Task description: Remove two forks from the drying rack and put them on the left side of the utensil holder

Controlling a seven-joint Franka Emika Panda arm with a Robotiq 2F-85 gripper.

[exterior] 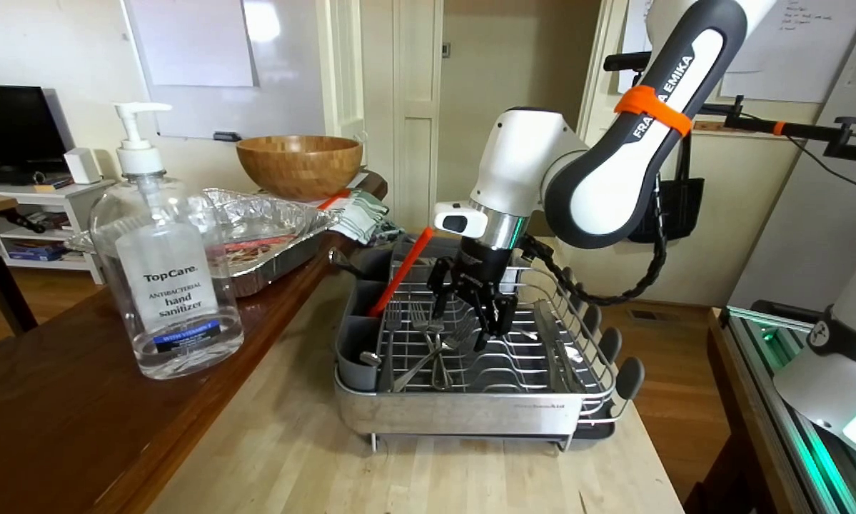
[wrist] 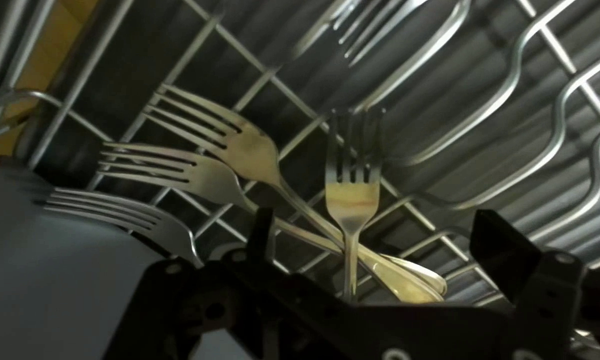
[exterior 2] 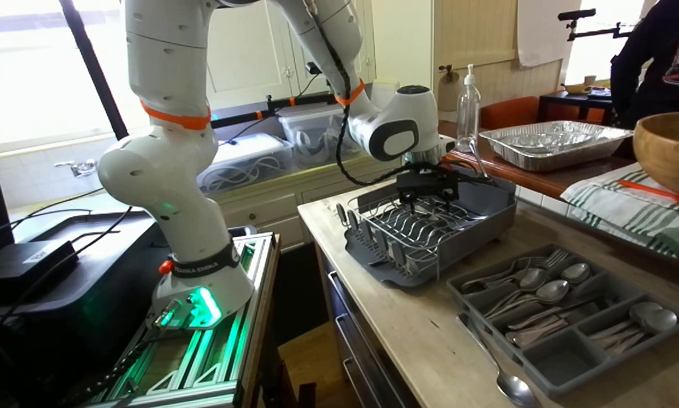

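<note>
Several silvery forks lie in the wire drying rack (exterior: 463,415), which also shows in an exterior view (exterior 2: 475,241). In the wrist view one fork (wrist: 352,202) points tines-up over two crossing forks (wrist: 252,152). Another fork (wrist: 129,210) lies at the left. My gripper (wrist: 375,222) is open and empty above the crossing handles; it hides their lower part. In an exterior view the gripper (exterior: 463,325) is low over the rack. A narrow grey utensil caddy (exterior: 360,353) lines the rack's side. A grey compartmented utensil tray (exterior 2: 563,357) holds forks, spoons and other cutlery.
An orange-red-handled utensil (exterior: 401,271) sticks up from the caddy beside the gripper. Knives (exterior: 550,343) lie at the rack's other side. A large spoon (exterior 2: 513,388) lies beside the tray. A sanitizer bottle (exterior: 174,285), foil pan (exterior: 274,260) and wooden bowl (exterior: 299,168) stand on the raised counter.
</note>
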